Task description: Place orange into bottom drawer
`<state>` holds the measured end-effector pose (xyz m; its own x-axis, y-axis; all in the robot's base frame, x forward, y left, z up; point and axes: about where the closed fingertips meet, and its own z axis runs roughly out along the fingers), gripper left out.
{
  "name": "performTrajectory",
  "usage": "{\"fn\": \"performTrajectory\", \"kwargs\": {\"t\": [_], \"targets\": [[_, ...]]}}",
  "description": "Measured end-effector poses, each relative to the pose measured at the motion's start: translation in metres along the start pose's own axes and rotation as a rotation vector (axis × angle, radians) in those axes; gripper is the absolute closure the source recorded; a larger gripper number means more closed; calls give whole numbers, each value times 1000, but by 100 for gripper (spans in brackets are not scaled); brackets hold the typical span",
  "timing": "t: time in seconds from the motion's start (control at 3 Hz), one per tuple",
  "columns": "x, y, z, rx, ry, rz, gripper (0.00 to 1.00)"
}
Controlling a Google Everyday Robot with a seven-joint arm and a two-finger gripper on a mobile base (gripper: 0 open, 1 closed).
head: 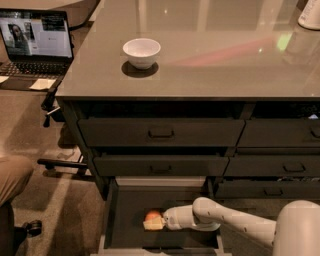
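Camera view. Looks down from the front onto a dark cabinet (100,150) topped by a glossy grey bench (210,65). Shows a white bowl (142,52) standing upright on the bench, toward the cabinet's left end and well back from its front edge. Catches part of a white object (310,15) at the cabinet's far right corner, cut off by the frame.

Shows two closed handled drawers (161,132) stacked in the cabinet's wide left column. Below them, at the foot of the cabinet, shows the bottom drawer (127,227) pulled out, its flat floor dark and its rim pale.

Shows a white arm (235,220) reaching in from the cabinet's lower right, low over the drawer floor. Places the jaws inside the pulled-out drawer, near its middle, pointing toward the cabinet's left side. Appears to show the jaws gripping the orange (153,216), with a pale pad pressed against its near side. Puts the orange within the drawer's walls, close above or on its floor; cannot tell which.

Left of the cabinet, shows an open laptop (36,42) with a lit screen. Nearer, also to the cabinet's left, shows a black chair base (60,162) and a tan trouser leg (12,175).
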<state>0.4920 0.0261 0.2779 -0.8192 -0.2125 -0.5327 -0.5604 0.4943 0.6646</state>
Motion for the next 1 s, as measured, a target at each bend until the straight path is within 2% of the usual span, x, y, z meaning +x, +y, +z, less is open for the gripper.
{"fn": "performTrajectory", "kwargs": {"t": [0.33, 0.67, 1.0], "targets": [[0, -38, 4, 56, -22, -75, 100], [-5, -72, 10, 163, 17, -233, 100], [-7, -99, 21, 264, 86, -387, 100]]}}
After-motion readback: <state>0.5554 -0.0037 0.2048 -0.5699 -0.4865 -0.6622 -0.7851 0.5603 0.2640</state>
